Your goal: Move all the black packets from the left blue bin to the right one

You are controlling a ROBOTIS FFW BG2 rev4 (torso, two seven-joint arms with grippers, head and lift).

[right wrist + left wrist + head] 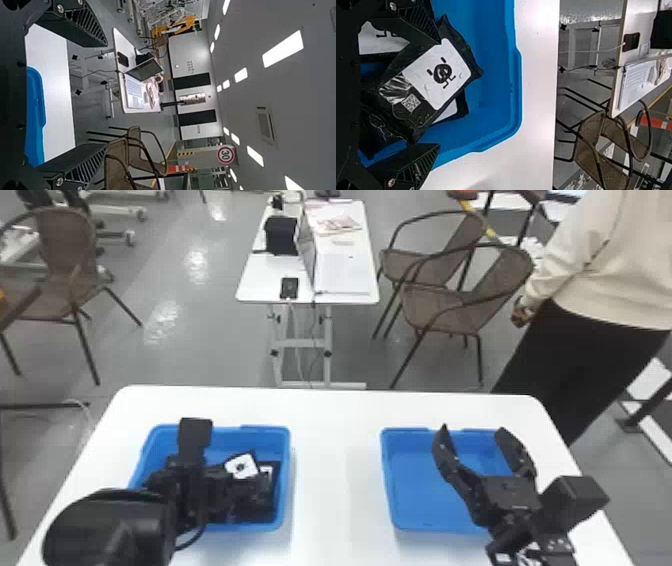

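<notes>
Hovering over the left blue bin [265, 431], the left gripper [195, 440] is held with fingers wide. Black packets [435, 83] are heaped inside (one slanting on top). The right gripper [472, 430] is held at the right blue bin [410, 475], fingers also wide. Both are borne by the bench [332, 420]; beyond, a table [260, 280] is seen.

A large indoor room, apparently a robotics lab: robot arms [112, 525] over a white surface [330, 420], a laptop [144, 71], woven chairs [455, 312], glossy grey floor [167, 360], bright ceiling panels [283, 49], a traffic cone [179, 169], a round sign [226, 154].
</notes>
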